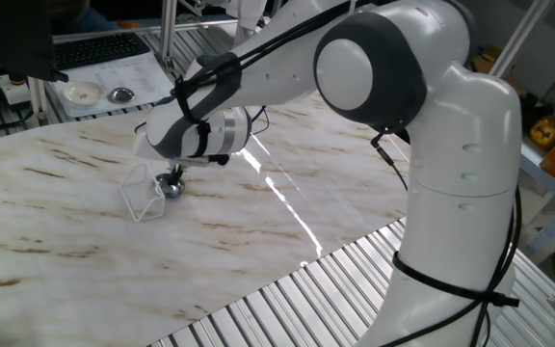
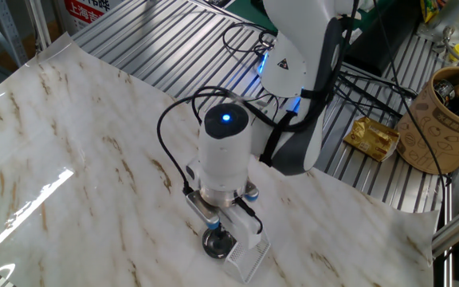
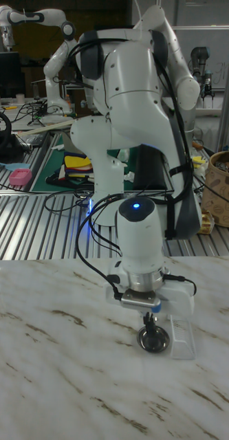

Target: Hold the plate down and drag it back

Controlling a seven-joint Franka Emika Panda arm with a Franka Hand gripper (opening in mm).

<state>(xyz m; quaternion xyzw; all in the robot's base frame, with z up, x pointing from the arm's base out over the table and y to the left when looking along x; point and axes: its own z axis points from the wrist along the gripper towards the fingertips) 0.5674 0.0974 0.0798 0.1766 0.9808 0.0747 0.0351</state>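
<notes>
The plate is a small shiny metal dish on the marble table, resting against a clear plastic box. My gripper points straight down over the plate, fingers together, with their tips in the dish. From the opposite side, the gripper stands on the plate, with the clear box just to its right. In the tall view the closed fingertips meet the plate; only the fingers cross its far rim.
A white round dish and another small metal dish lie on paper at the back left, by a keyboard. A brown cup and a gold packet sit on the ribbed metal bench beyond the table.
</notes>
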